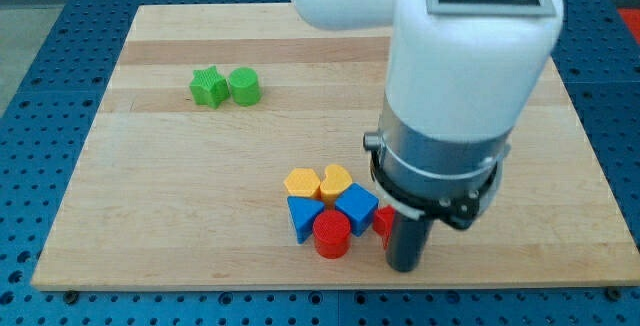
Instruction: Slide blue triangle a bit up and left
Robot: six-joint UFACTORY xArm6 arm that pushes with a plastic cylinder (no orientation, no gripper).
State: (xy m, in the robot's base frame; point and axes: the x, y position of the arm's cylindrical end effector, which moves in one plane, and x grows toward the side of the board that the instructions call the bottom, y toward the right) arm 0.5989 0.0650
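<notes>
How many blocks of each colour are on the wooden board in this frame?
Green: 2, a green star block and a green round-ish block
Yellow: 2, a yellow hexagon-like block and a yellow heart block
Blue: 2, a blue triangle block and a blue cube block
Red: 2, a red cylinder block and a partly hidden red block
Total: 8

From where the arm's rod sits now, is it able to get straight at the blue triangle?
Probably not directly. My tip sits at the cluster's right, while the blue triangle is on its left side, with the red cylinder and blue cube between them. It would likely need to go around.
</notes>
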